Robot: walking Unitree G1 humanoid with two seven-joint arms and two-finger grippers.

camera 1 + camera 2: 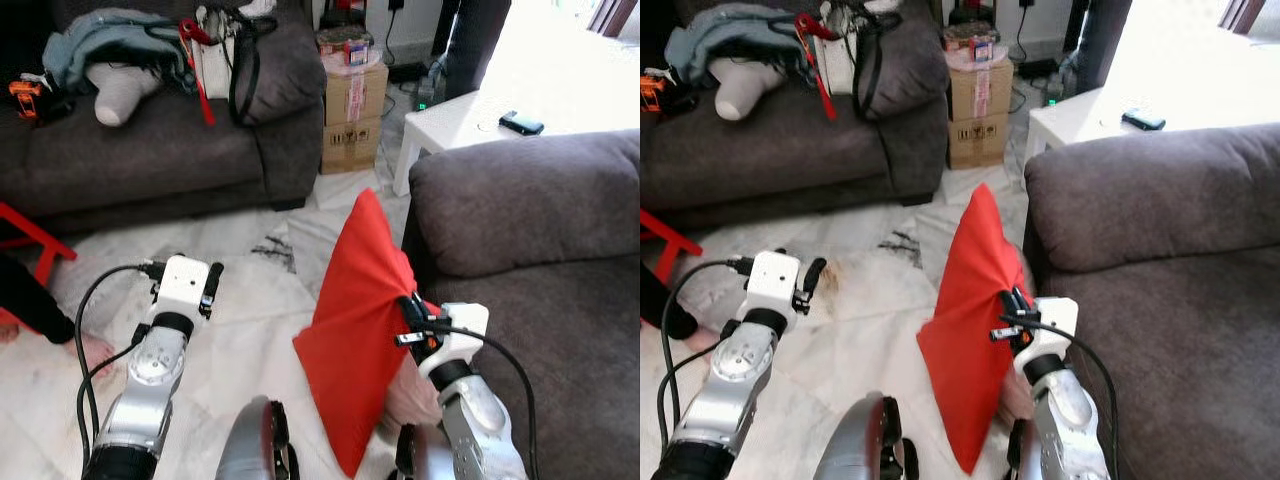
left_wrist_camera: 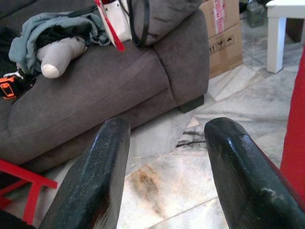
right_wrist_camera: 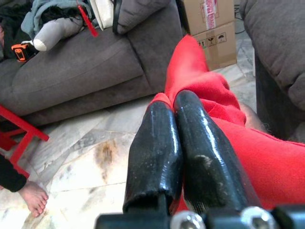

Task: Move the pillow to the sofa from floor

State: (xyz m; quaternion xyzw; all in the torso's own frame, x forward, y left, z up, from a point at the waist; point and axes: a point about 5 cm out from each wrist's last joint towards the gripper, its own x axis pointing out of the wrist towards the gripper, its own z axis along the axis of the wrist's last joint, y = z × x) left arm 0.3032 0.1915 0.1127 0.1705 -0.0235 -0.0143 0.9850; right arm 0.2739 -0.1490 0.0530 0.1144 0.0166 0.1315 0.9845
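Note:
A red pillow (image 1: 358,320) hangs upright above the marble floor, just left of the grey sofa's (image 1: 540,270) armrest. My right gripper (image 1: 410,312) is shut on the pillow's right edge; in the right wrist view its two black fingers (image 3: 176,143) pinch the red pillow (image 3: 214,95) fabric together. My left gripper (image 1: 212,284) is held over the floor to the left of the pillow, open, with nothing between its fingers (image 2: 238,167).
A second grey sofa (image 1: 150,140) at the back holds clothes, a bag and a cushion. A cardboard box (image 1: 352,115) and a white side table (image 1: 470,125) stand behind. A person's bare foot (image 1: 90,350) and a red frame (image 1: 30,245) lie at the left.

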